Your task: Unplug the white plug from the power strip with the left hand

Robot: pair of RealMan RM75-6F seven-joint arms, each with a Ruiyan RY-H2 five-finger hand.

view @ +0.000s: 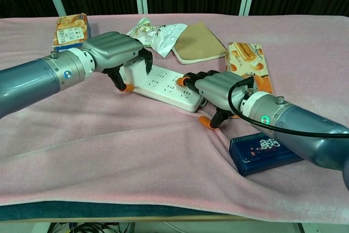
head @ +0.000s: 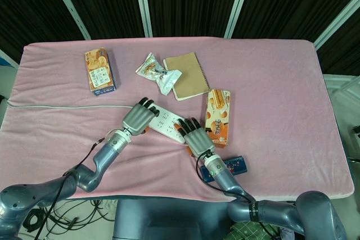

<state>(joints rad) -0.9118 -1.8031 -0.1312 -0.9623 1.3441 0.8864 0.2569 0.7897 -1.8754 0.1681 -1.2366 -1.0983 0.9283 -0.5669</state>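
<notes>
The white power strip (head: 167, 123) (view: 166, 84) lies at an angle near the table's front middle. My left hand (head: 138, 118) (view: 112, 50) is curled over its left end and pinches the white plug (view: 132, 71) between thumb and fingers. The plug looks slightly raised and tilted; I cannot tell whether its pins are out. In the head view the hand hides the plug. My right hand (head: 194, 135) (view: 218, 88) grips the strip's right end, fingers on top and thumb at its near side. A pale cable (head: 62, 107) runs left across the cloth.
On the pink cloth lie an orange biscuit box (head: 99, 70) at the back left, a snack packet (head: 158, 72), a brown notebook (head: 187, 75), an orange cracker box (head: 218, 116) right of the strip, and a blue box (view: 262, 154) by my right wrist.
</notes>
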